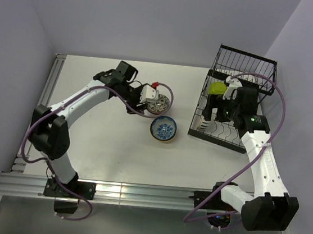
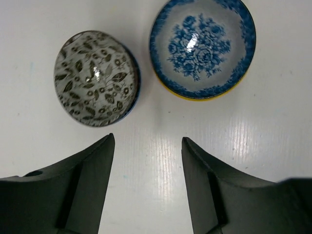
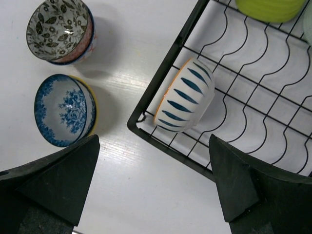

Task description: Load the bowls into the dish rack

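Top external view: we see black wire dish rack on white worktop. Left of rack, on worktop: dark floral-patterned round bowl and blue-and-white floral round bowl, close but apart. Left pincer spread, empty, near both bowls. Inside rack by its corner: white blue-striped bowl tilted on its side; lime-green bowl farther in. Right pincer spread wide over rack edge, holding nothing.

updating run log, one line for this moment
left pincer open | right pincer open | floral bowl, blue bowl on table | striped bowl in rack
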`<state>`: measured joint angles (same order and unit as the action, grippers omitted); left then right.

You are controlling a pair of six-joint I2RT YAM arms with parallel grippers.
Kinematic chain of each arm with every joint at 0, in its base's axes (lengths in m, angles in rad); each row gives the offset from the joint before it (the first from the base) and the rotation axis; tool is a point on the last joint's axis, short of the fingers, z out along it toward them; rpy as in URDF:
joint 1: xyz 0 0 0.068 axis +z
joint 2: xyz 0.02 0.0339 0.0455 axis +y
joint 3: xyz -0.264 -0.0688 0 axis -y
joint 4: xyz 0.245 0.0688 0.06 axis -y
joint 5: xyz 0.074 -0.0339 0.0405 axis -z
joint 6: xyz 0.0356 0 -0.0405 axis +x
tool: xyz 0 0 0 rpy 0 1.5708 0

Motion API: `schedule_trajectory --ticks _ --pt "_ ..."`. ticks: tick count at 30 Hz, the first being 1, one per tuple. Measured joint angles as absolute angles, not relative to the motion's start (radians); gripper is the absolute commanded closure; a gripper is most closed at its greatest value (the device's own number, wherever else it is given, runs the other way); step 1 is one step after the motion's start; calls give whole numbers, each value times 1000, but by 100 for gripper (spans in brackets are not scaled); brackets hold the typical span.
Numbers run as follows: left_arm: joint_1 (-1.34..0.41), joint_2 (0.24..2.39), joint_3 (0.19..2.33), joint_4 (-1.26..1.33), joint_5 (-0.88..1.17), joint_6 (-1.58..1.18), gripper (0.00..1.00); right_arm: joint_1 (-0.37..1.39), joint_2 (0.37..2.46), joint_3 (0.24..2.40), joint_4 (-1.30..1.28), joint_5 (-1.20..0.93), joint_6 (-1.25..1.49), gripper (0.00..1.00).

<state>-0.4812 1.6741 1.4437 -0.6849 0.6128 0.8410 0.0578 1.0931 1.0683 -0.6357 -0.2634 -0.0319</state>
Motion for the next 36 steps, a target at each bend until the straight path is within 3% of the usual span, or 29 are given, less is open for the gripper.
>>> schedule_trajectory --ticks 11,27,36 --pt "-527 1864 1532 -799 617 1188 45 25 1137 1114 -678 -327 22 0" --pt "-579 2022 1620 -731 612 1261 52 18 1140 1115 -685 -334 70 0" --pt "-579 2032 1620 -692 604 1256 70 17 1140 1115 -686 -336 70 0"
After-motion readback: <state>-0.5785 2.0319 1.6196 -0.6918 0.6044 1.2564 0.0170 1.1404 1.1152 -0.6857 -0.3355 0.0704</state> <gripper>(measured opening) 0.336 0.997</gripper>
